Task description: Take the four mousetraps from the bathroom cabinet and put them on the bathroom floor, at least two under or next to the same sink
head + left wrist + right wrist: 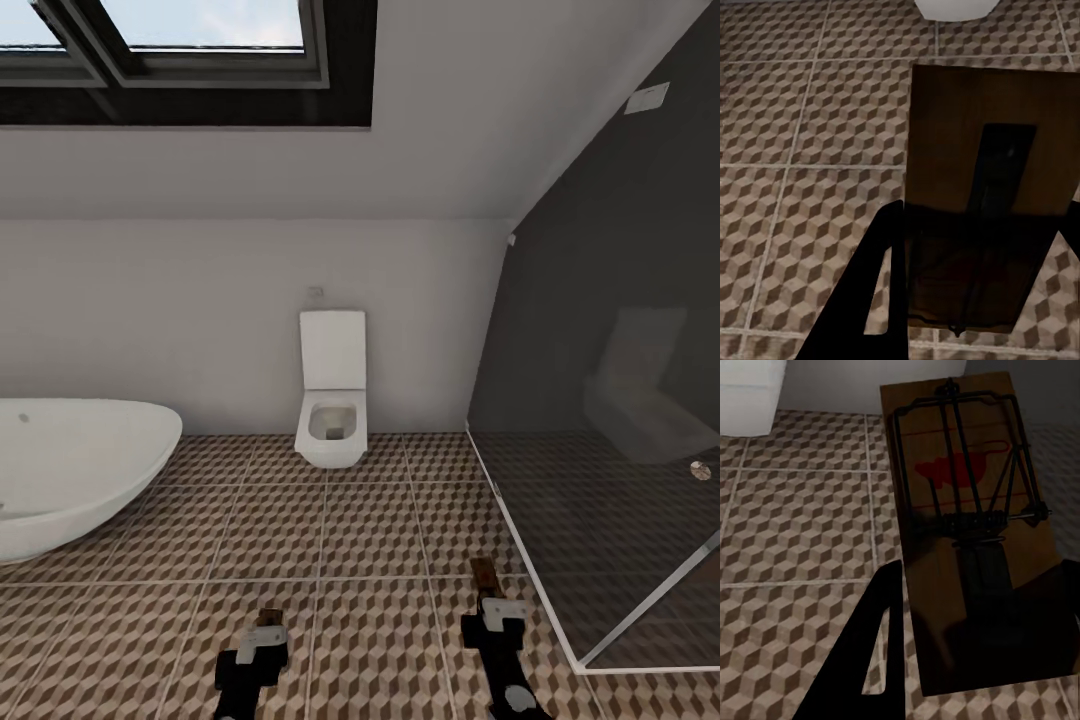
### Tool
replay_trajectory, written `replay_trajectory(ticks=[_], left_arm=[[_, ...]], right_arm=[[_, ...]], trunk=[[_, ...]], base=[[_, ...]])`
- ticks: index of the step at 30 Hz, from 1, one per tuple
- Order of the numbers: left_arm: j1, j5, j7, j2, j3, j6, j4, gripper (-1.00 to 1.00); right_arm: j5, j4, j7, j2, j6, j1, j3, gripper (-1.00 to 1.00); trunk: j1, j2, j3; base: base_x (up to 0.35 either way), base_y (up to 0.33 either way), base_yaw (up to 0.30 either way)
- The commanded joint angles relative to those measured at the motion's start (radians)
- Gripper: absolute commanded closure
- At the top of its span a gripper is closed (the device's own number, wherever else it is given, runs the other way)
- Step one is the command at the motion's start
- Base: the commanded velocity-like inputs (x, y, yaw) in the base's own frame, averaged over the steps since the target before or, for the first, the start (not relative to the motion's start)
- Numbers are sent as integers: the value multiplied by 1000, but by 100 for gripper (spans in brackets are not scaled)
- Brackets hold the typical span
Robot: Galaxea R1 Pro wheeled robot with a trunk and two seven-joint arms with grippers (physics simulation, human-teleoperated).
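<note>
At six o'clock, two mousetraps showed, one pinched in the left gripper (266, 628), one in the right gripper (487, 592); no words, maybe a red mark.

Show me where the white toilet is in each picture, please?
Head view: the toilet stands against the far wall, middle of the picture, right of the bathtub.
Left wrist view: a white rounded edge beyond the held mousetrap may be it; I cannot tell.
Right wrist view: I cannot tell.
Shared landmark: the cube-pattern bathroom floor.
</note>
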Motion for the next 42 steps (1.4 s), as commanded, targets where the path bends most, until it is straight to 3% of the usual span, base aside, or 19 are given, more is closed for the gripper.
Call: replay_trajectory(ticks=[1, 3, 5, 7, 8, 9, 10, 13, 15, 19, 22, 27, 30, 38, 42], left_arm=[[-1, 8, 7, 7, 52, 78, -50, 100], [-3, 7, 2, 19, 191, 284, -182, 100], [-12, 4, -1, 25, 326, 514, -325, 100], [-67, -13, -2, 28, 412, 706, -422, 100], [-117, -29, -3, 28, 435, 776, -435, 100], [-146, -37, -4, 28, 443, 804, -431, 100], [-209, -51, -5, 28, 455, 847, -397, 100], [-395, -72, -28, 28, 471, 906, -198, 100], [-471, -78, -62, 28, 474, 916, -122, 100], [-513, -88, -89, 25, 470, 882, -146, 100], [-521, -95, -93, 9, 455, 798, -140, 100], [-524, -100, -96, -5, 419, 575, -41, 100], [-524, -100, -97, -7, 409, 515, 26, 100], [-526, -100, -132, -14, 391, 495, 76, 100], [-526, -99, -143, -15, 369, 550, 79, 100]], right_arm=[[-3, -72, -7, -1, 97, -1, 6, 100], [-3, -215, -6, -1, 274, 0, 6, 100], [-3, -341, -6, 0, 378, -1, 6, 100], [3, -436, -11, 2, 432, -2, 7, 100], [10, -470, -15, 5, 458, -3, 7, 100], [14, -483, -18, 6, 473, -4, 7, 100], [20, -503, -24, 10, 507, -7, 7, 100], [28, -529, -34, 21, 607, -33, 7, 100], [28, -527, -37, 26, 654, -70, 7, 100], [27, -518, -37, 29, 765, -117, 5, 100], [25, -516, -36, 31, 805, -126, 5, 100], [22, -516, -35, 46, 820, -130, 5, 100], [22, -516, -34, 51, 822, -130, 4, 100], [21, -516, -34, 53, 824, -130, 5, 100], [21, -516, -33, 53, 824, -130, 5, 100]], trunk=[[1, -2, -2], [1, -2, -2], [1, -2, -2], [1, -2, -2], [1, -2, -2], [1, -2, -2], [1, -2, -2], [1, -2, -2], [1, -2, -2], [1, -2, -2], [1, -2, -2], [1, -2, -2], [1, -2, -2], [1, -2, -2], [1, -2, -2]], base=[[0, 0, 0], [0, 0, 0], [0, 0, 0], [0, 0, 0], [0, 0, 0], [0, 0, 0], [0, 0, 0], [0, 0, 0], [0, 0, 0], [0, 0, 0], [0, 0, 0], [0, 0, 0], [0, 0, 0], [0, 0, 0], [0, 0, 0]])
